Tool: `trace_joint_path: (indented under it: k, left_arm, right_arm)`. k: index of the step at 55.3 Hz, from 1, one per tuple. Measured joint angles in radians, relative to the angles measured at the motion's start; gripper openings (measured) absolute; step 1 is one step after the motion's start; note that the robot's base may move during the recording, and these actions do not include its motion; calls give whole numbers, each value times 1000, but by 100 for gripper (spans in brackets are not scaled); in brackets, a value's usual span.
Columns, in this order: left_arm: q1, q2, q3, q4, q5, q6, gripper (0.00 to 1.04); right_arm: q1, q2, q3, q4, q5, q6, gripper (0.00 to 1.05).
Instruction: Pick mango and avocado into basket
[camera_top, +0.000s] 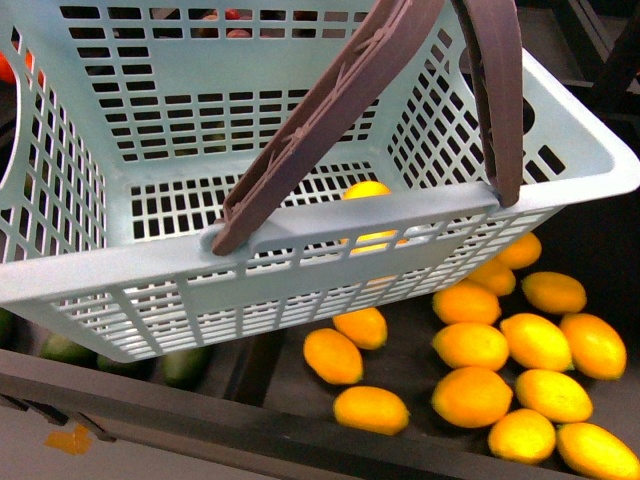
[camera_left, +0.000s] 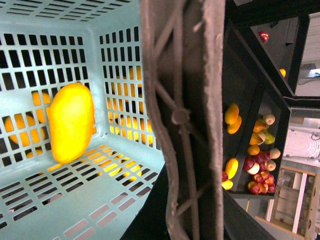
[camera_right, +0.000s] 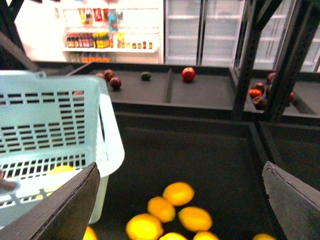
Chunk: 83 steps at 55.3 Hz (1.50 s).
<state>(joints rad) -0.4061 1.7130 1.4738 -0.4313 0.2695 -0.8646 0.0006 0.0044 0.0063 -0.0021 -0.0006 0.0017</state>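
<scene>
The turquoise basket (camera_top: 130, 300) hangs tilted in the air and fills most of the front view. My left gripper (camera_left: 184, 200) is shut on its brown-grey handle (camera_left: 182, 115), which hides the fingers. One yellow mango (camera_left: 70, 122) lies inside the basket against a slotted wall, and it also shows through the slots as the mango (camera_top: 366, 190). Dark green avocado shapes (camera_top: 185, 365) peek out under the basket's near-left corner, mostly hidden. My right gripper (camera_right: 177, 210) is open beside the basket (camera_right: 107, 130), above loose yellow-orange fruits, holding nothing.
Many yellow-orange fruits (camera_top: 470, 395) lie in a dark bin below and right of the basket. A dark bin rim (camera_top: 300, 425) runs along the front. Farther shelves hold red fruits (camera_right: 188, 74) and mixed fruit (camera_left: 260, 165). Black uprights (camera_right: 247, 60) stand at the right.
</scene>
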Motion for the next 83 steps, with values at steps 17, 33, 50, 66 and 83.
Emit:
trace_joint_path:
  k: [17, 33, 50, 66, 83]
  left_arm:
    - [-1, 0, 0, 0, 9, -2, 8]
    - [0, 0, 0, 0, 3, -2, 8]
    - [-2, 1, 1, 0, 11, -2, 8]
    - [-2, 2, 1, 0, 7, -2, 8]
    - [14, 2, 2, 0, 0, -1, 8]
  right_arm:
    - [0, 0, 0, -3, 0, -1, 97]
    - [0, 0, 0, -1, 0, -1, 97]
    - [0, 0, 0, -2, 0, -2, 97]
    - [0, 0, 0, 0, 0, -2, 97]
    - [-2, 1, 0, 0, -8, -2, 97]
